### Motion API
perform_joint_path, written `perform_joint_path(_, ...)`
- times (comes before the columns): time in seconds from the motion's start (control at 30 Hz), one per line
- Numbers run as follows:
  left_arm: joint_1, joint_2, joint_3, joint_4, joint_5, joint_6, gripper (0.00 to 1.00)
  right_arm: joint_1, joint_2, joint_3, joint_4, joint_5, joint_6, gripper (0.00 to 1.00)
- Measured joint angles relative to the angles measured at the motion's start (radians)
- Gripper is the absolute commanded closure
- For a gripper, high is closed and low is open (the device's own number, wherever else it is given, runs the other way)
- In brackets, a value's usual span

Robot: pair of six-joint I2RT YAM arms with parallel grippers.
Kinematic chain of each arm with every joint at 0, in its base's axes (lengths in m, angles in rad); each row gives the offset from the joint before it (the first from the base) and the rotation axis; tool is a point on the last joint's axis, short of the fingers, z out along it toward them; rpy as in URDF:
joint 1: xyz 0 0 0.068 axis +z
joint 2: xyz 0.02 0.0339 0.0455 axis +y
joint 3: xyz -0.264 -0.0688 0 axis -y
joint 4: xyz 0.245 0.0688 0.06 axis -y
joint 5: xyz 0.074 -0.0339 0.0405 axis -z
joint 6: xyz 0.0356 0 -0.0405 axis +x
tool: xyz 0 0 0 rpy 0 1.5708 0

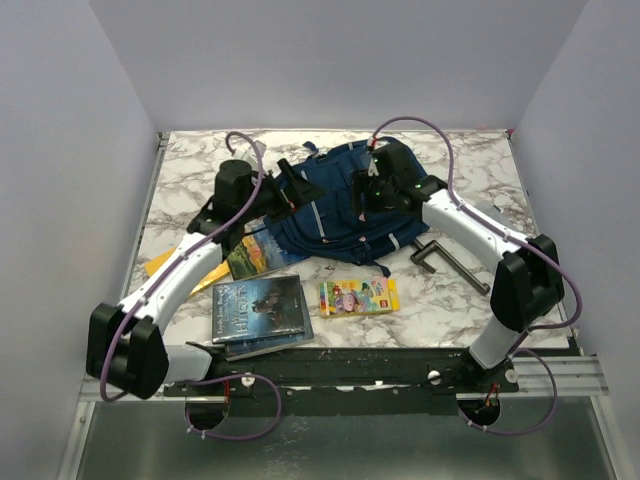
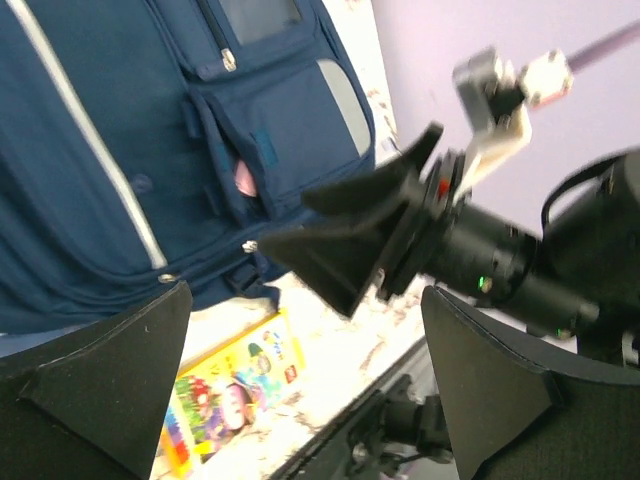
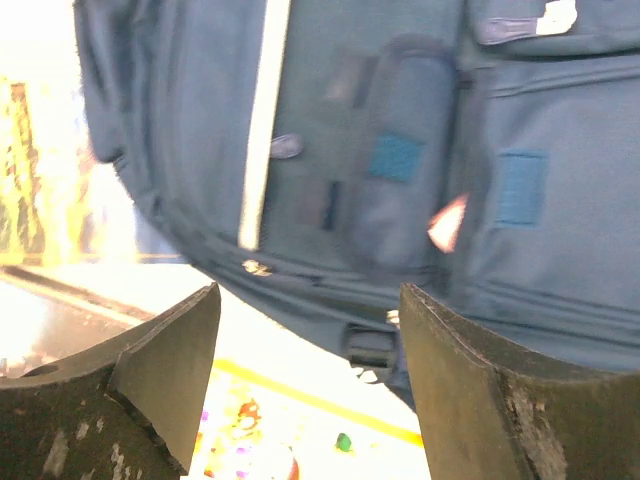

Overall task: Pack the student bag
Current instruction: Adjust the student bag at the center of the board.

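Observation:
The student bag is a navy backpack with grey stripes, lying flat at the back middle of the marble table. My left gripper hovers at its left edge, open and empty. My right gripper hovers over its upper right part, open and empty. In the left wrist view the bag fills the upper left, my left gripper has its jaws wide apart, and the right gripper's fingers show ahead. In the right wrist view the bag lies blurred beyond the open right gripper.
A yellow crayon box lies in front of the bag and shows in the left wrist view. Two dark books are stacked at the front left. Another book and a yellow envelope lie by the left arm. A black clamp is at the right.

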Motion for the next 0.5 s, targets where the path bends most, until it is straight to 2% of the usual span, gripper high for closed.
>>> perform_joint_path(0.17, 0.096, -0.132, 0.057, -0.144, -0.052, 0.169, 0.02, 0.152, 0.014, 0.002, 0.002, 0.167, 0.005, 0.23)
perform_joint_path(0.4, 0.193, -0.190, 0.047, -0.174, -0.117, 0.240, 0.02, 0.181, 0.270, 0.227, -0.132, 0.475, 0.047, 0.30)
perform_joint_path(0.5, 0.208, -0.186, 0.018, -0.183, -0.116, 0.243, 0.02, 0.189, 0.327, 0.259, -0.172, 0.561, 0.050, 0.34)
